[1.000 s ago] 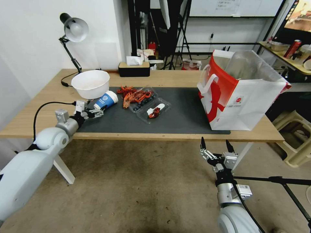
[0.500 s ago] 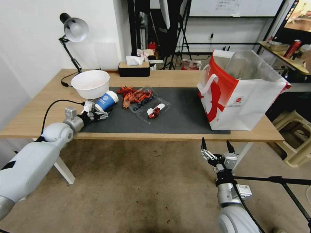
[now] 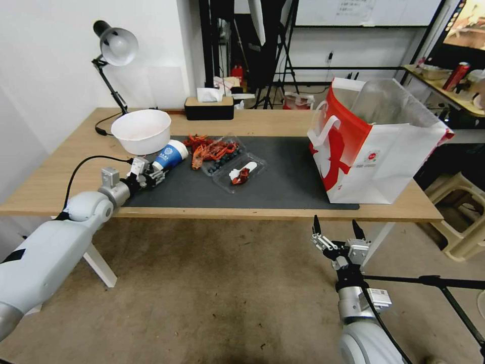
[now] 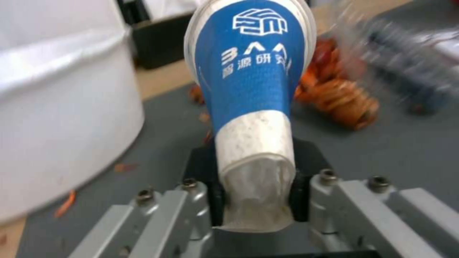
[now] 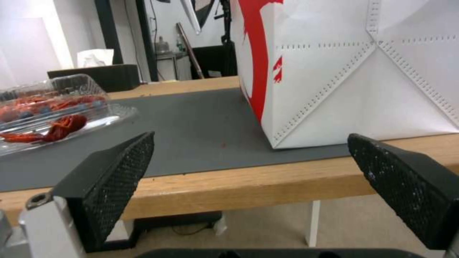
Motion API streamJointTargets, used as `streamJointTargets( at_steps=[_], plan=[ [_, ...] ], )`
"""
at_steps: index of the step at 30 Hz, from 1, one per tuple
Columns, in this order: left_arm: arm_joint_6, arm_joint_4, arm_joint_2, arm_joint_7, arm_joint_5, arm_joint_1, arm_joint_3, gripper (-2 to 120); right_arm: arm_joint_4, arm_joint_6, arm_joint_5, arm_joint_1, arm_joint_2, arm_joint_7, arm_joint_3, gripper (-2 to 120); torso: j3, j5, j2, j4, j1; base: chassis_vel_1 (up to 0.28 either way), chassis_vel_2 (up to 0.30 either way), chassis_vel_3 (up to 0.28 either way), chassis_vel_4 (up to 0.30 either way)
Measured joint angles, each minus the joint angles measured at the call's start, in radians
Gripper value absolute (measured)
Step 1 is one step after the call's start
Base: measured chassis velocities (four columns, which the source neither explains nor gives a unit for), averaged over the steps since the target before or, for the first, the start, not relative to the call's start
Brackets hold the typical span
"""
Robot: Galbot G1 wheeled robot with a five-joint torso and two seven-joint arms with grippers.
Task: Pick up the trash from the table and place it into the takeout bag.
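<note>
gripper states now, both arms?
Left hand: shut on the blue-and-white paper cup, at its base.
Right hand: open, empty, in front of the table edge.

A studio-like lab: tripods [image 3: 283,55], a whiteboard [image 3: 364,12] and a desk lamp [image 3: 113,48] surround the table [image 3: 60,172].

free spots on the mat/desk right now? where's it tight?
Free: mat between the clear trays and takeout bag; bare wood behind the mat. Tight: left end, where the left gripper clamps the paper cup beside the bowl and crayfish shells.
</note>
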Motion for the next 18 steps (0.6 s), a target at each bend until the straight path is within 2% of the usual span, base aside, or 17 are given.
streamJointTargets(
  at_steps=[2, 3, 4, 6, 12, 18],
  plan=[
    [-0.028, -0.02, 0.009, 0.03, 0.007, 0.004, -0.008, 16, 0.0, 0.001, -0.001, -0.001, 0.001, 0.0, 0.0, 100, 0.0, 0.0, 0.0, 0.0001, 0.0, 0.0, 0.0, 0.0, 0.0],
    [-0.028, -0.02, 0.009, 0.03, 0.007, 0.004, -0.008, 16, 0.0, 0.001, -0.001, -0.001, 0.001, 0.0, 0.0, 100, 0.0, 0.0, 0.0, 0.0001, 0.0, 0.0, 0.0, 0.0, 0.0],
    [-0.049, -0.04, 0.016, 0.046, 0.011, 0.004, -0.012, 9, 0.0, 0.002, -0.002, -0.002, 0.002, 0.0, 0.0, 100, 0.0, 0.0, 0.0, 0.0, 0.0, 0.0, 0.0, 0.0, 0.0],
    [-0.066, -0.065, 0.022, 0.059, 0.013, -0.004, -0.014, 5, 0.0, 0.002, -0.002, -0.001, 0.002, 0.0, 0.0, 100, 0.0, -0.0001, 0.0, 0.0001, 0.0, 0.0, 0.0, 0.0, 0.0],
    [-0.075, -0.13, 0.026, 0.074, -0.003, -0.049, 0.015, 3, 0.0, 0.002, -0.003, 0.0, 0.003, 0.0, 0.0, 100, 0.0, 0.0001, 0.0, 0.0, 0.0, 0.0, 0.0, 0.0, 0.0],
    [-0.064, -0.196, 0.013, 0.075, -0.051, -0.176, 0.12, 3, 0.0, 0.002, -0.004, 0.0, 0.003, 0.0, 0.003, 100, 0.0, 0.0001, 0.0, -0.0001, 0.0, 0.0, 0.0, 0.0, 0.0]
  ],
)
